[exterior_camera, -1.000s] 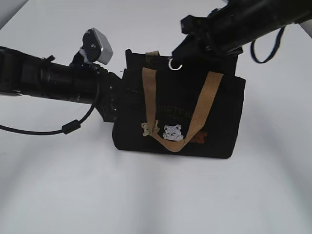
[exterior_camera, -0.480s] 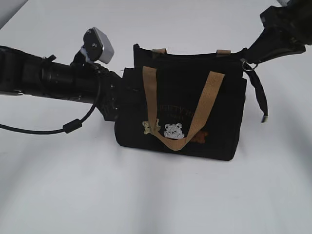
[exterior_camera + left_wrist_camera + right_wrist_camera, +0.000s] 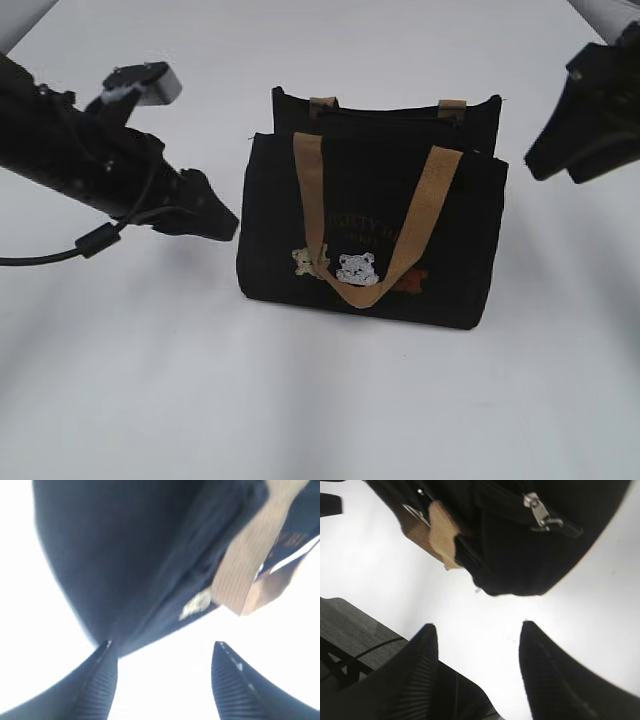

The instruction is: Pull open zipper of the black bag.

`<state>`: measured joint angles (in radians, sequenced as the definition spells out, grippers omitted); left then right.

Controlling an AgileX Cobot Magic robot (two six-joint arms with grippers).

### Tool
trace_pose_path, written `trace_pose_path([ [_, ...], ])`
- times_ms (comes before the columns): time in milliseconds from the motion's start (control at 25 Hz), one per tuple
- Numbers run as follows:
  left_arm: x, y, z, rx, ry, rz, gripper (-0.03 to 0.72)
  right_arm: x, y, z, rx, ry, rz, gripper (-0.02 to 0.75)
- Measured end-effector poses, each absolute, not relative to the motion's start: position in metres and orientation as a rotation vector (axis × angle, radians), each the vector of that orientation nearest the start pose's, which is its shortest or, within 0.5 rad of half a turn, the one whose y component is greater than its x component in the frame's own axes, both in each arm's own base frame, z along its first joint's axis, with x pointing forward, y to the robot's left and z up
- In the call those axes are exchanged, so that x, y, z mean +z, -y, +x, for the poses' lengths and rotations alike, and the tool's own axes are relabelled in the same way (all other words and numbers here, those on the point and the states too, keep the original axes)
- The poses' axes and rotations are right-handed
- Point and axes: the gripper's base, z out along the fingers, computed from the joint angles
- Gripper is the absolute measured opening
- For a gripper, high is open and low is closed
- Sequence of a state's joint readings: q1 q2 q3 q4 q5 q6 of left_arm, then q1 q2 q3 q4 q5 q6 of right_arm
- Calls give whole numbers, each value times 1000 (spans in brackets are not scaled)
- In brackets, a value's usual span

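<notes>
Exterior view: black bag point(image 3: 370, 240) upright, both hands apart, empty.

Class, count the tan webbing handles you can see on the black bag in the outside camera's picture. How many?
2. The front handle hangs down the black bag's front face; the rear handle shows only as two stubs at the back rim.

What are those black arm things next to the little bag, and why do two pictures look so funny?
They are two robot arms. The wide picture looks at the white table from the front. The funny ones come from cameras on the arms' wrists, peering past each tool's two fingers. The left tool and right tool are both open and hold nothing. Between them stands a black bag with tan handles and a bear patch. The right wrist picture shows its zipper pull.
</notes>
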<state>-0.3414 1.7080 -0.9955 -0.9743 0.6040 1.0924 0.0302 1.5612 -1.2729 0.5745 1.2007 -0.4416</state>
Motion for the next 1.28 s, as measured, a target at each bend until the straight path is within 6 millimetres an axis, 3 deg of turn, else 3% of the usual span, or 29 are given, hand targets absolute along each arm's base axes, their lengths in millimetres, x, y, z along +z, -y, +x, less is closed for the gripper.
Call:
trace_pose_path([
  [120, 219, 140, 294, -572, -2498, 707, 398, 302, -46, 274, 594, -2811, -362, 391],
  [320, 247, 121, 264, -493, -2538, 551, 385, 299, -24, 207, 267, -2887, -281, 376],
  [440, 265, 108, 230, -495, -2502, 524, 379, 298, -16, 167, 160, -2847, -255, 376],
  [680, 281, 72, 158, -368, -2488, 429, 365, 289, -13, 96, 112, -2643, -236, 372],
  [880, 298, 43, 95, -299, -2350, 408, 356, 261, -11, 64, 96, -2547, -228, 372],
  [1280, 300, 7, 11, -248, -2006, 357, 350, 270, -10, 19, 67, -2242, -221, 354],
])
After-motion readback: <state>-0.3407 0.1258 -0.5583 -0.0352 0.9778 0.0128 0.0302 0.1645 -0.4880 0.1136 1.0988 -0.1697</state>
